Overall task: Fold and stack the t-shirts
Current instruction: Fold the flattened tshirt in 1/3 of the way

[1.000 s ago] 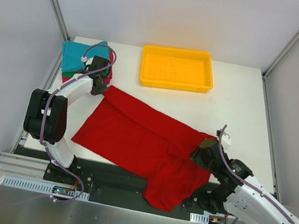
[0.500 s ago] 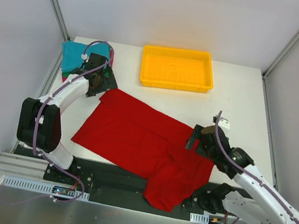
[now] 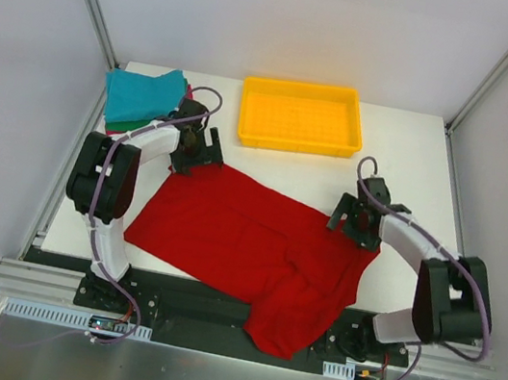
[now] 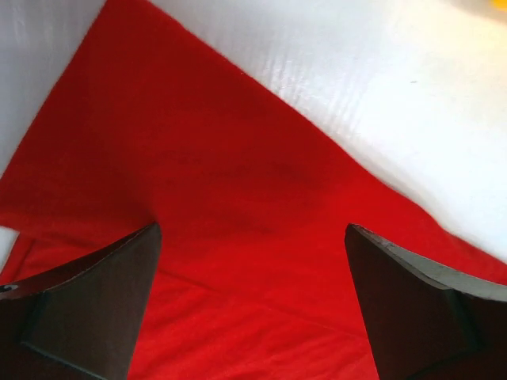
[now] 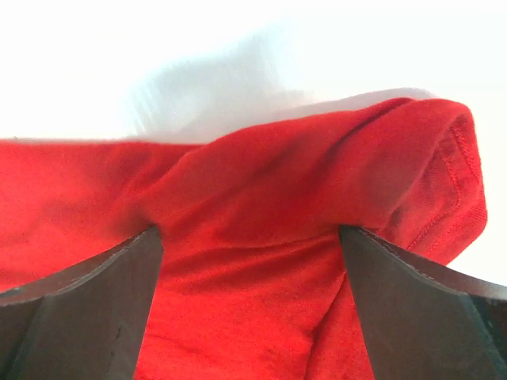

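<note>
A large bright red t-shirt [image 3: 246, 237] lies spread across the white table [image 3: 415, 159], and its lower part hangs over the near edge. My left gripper [image 3: 198, 151] stands open over the shirt's far left corner, with flat red cloth [image 4: 238, 198] under its dark fingers [image 4: 87, 309]. At the shirt's right corner my right gripper [image 3: 353, 216] is open too, and a bunched fold of red cloth [image 5: 317, 182] lies between its fingers [image 5: 420, 309] without being pinched. A stack of folded t-shirts [image 3: 143, 95], teal on top with green under it, sits at the far left.
A yellow plastic tray [image 3: 306, 87] stands at the back centre, just beyond the red shirt. Metal frame posts and white walls close in the table on both sides. Both arms reach inward from the near edge.
Both grippers have opened and let go of the red shirt. The left one has shifted right from beside the folded stack. The right one has moved away from the near edge to the shirt's right corner.
</note>
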`<state>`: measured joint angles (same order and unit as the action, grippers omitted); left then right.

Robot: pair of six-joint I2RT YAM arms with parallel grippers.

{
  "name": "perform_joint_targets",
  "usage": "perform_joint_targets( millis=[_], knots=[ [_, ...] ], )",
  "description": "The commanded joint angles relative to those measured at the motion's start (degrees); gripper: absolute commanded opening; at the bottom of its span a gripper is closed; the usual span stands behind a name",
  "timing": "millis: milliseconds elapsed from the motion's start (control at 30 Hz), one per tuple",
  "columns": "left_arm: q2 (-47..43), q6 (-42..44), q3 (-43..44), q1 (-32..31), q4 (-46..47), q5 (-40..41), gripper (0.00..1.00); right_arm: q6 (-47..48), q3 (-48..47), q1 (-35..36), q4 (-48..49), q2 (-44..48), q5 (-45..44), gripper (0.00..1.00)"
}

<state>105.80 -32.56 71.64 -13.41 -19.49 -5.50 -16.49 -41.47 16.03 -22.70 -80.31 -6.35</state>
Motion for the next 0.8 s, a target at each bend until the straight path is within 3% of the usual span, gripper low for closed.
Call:
perform_joint_targets(
  millis=[0, 267, 500, 767],
  knots=[
    [1.9, -0.5, -0.2, 1.1, 0.2, 1.7, 0.99, 4.2, -6.3, -4.2, 2.6, -10.2, 2.7, 0.96],
    [3.4, -5.3, -2.9, 2.8, 0.2, 5.1, 0.99, 10.2, -22.1, -10.4, -1.1, -22.9, 13.1, 0.96],
    [2.7, -9.5, -3.4, 2.9, -0.1, 8.5, 0.99, 16.0, -37.0, -12.9, -6.1, -33.5, 15.0, 0.96],
    [1.2, -8.1, -2.1, 2.8, -0.7, 10.2, 0.99, 20.4, -47.4, -13.0, -9.6, -37.1, 12.8, 0.96]
  ],
)
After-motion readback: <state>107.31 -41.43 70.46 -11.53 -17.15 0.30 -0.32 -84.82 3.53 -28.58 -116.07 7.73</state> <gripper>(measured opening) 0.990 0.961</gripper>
